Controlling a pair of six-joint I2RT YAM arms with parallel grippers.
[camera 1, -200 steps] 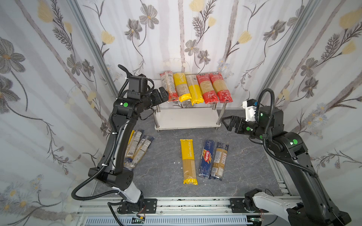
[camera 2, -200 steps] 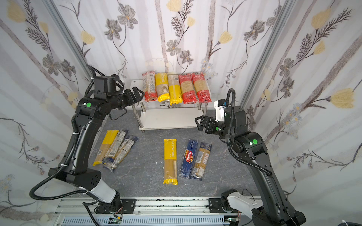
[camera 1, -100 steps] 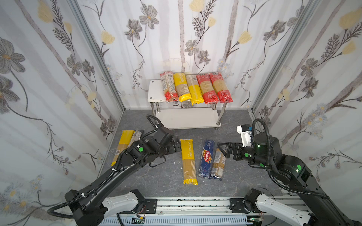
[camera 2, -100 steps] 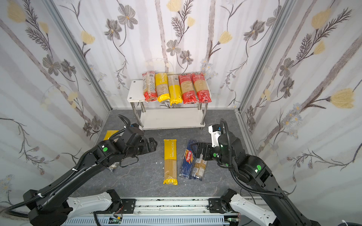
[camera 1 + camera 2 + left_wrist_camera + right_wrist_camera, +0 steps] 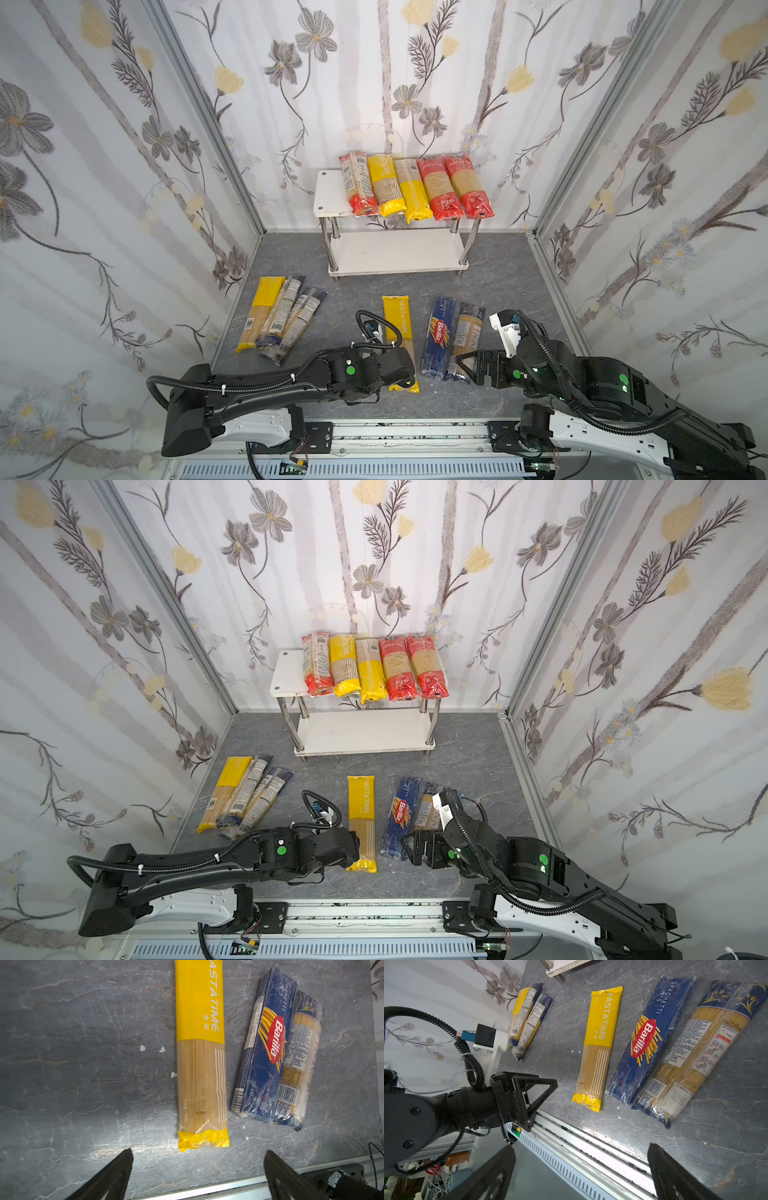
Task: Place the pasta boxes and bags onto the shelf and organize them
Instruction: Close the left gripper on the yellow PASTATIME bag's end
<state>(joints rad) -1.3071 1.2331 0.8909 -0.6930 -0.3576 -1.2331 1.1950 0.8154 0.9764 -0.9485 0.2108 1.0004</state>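
Observation:
The shelf [image 5: 330, 195] [image 5: 286, 673] stands at the back wall with several pasta bags [image 5: 415, 189] [image 5: 374, 669] side by side on its top board. Its lower board [image 5: 395, 253] is bare. On the grey floor lie a yellow bag [image 5: 397, 328] [image 5: 200, 1053] [image 5: 600, 1043], a dark-blue Barilla pack [image 5: 439, 332] [image 5: 268, 1047] [image 5: 648, 1039] and a clear bag with blue ends [image 5: 469, 332] [image 5: 695, 1047]. Three more bags [image 5: 278, 316] [image 5: 245, 796] lie by the left wall. My left gripper [image 5: 409, 374] [image 5: 198, 1152] hangs open just short of the yellow bag's near end. My right gripper [image 5: 463, 368] [image 5: 581, 1147] is open and empty at the blue packs' near ends.
A metal rail [image 5: 395, 432] [image 5: 591, 1147] runs along the floor's front edge, close under both grippers. Flowered walls with metal corner posts [image 5: 208, 116] close the sides and back. Small white specks [image 5: 151, 1049] lie on the floor beside the yellow bag.
Both arms have swung down from shelf height and drawn back toward the front rail. Both grippers stay open and empty. The bags have not moved.

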